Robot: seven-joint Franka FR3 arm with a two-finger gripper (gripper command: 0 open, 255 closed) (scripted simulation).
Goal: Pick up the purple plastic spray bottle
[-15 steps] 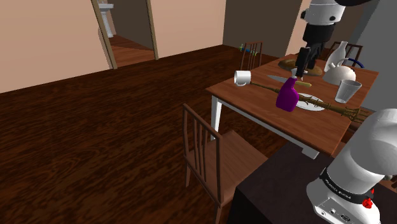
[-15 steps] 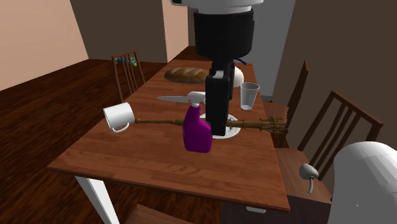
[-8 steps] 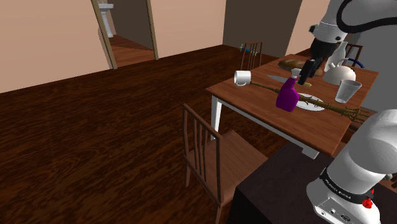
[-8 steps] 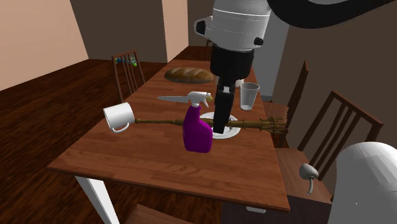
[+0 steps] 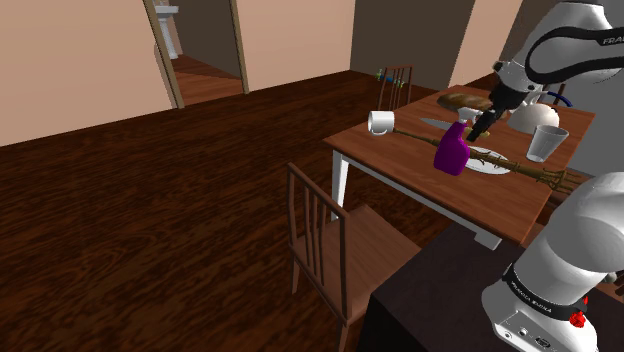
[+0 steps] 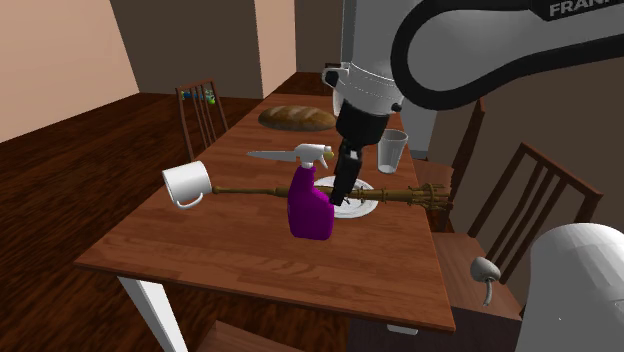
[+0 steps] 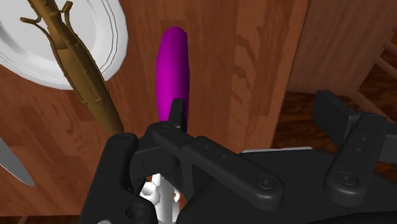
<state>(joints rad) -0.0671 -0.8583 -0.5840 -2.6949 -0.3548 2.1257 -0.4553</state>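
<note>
while the black fingers [image 7: 178, 112] stand wide apart with nothing held, one tip hangs just beside the purple spray bottle [image 6: 309, 212], which stands upright on the wooden tabletop [image 6: 220, 250] beside a white plate [image 6: 366, 207] crossed by a thorny branch [image 6: 250, 190]; farther back lie a knife [image 6: 275, 155] and a bread loaf [image 6: 297, 118].

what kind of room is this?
Probably a house's dining room: a wooden table with chairs, laid with bread, a mug and a plate.
</note>
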